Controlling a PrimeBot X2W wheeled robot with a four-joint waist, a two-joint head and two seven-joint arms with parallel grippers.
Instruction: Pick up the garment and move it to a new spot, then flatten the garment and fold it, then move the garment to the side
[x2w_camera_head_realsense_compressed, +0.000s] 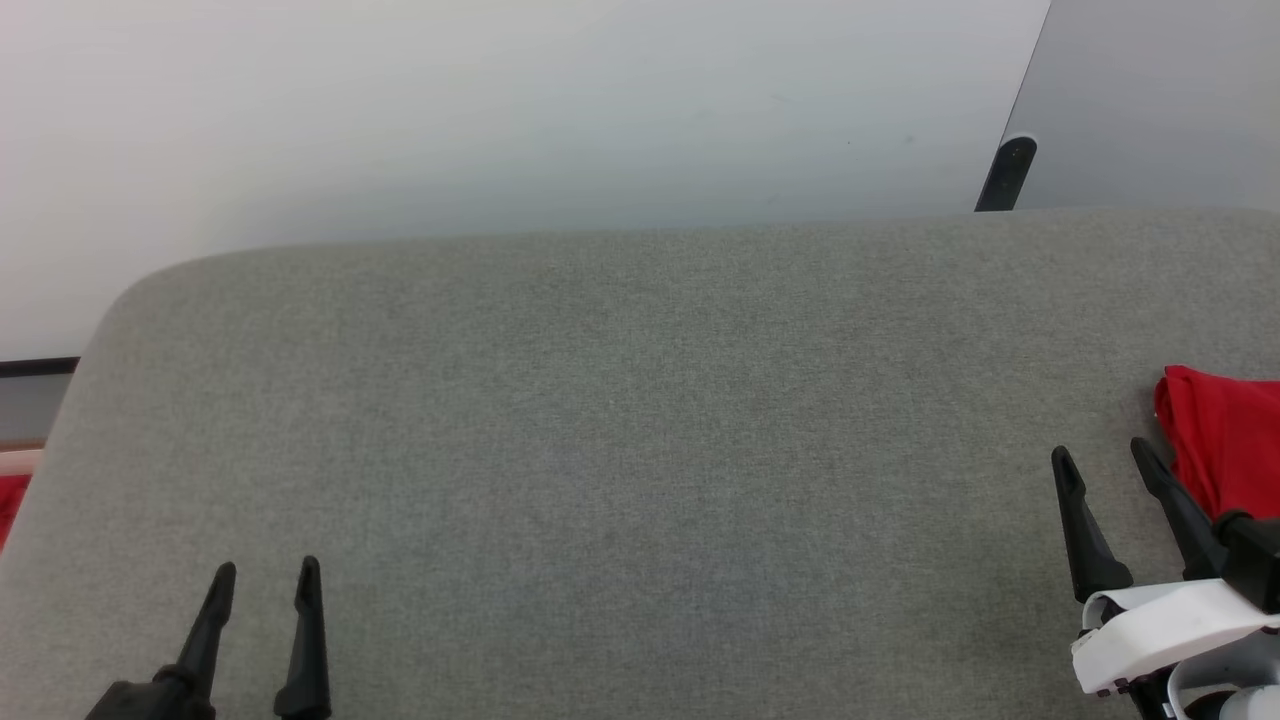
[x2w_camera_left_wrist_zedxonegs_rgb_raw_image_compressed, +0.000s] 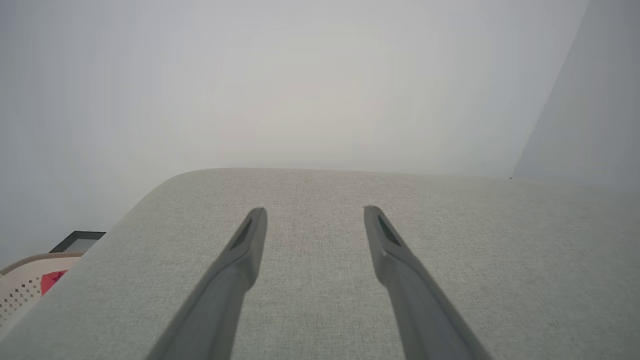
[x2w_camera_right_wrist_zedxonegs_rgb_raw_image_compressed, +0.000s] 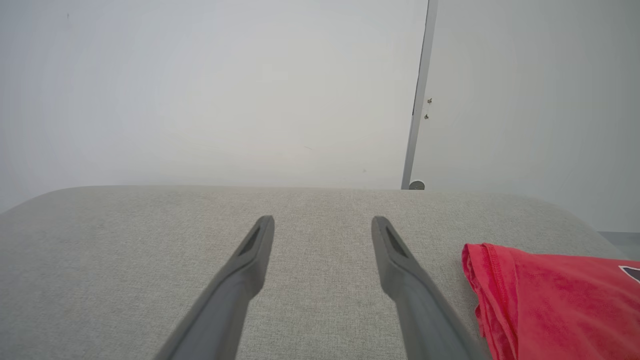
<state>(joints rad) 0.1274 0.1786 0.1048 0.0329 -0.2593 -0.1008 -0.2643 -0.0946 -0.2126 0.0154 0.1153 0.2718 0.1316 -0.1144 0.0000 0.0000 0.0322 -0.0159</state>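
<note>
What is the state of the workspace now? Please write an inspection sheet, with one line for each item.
Surface: grey fabric surface with rounded corners.
Job's things: red garment, folded at the right edge of the head view, lying on the surface, not held.
Clutter: red scrap past the surface's left edge.
Grippers: left gripper open, holding nothing; right gripper open, beside the garment, holding nothing.
Cables: nothing seen.
Surroundings: pale wall; grey panel with a dark fitting at its foot.
</note>
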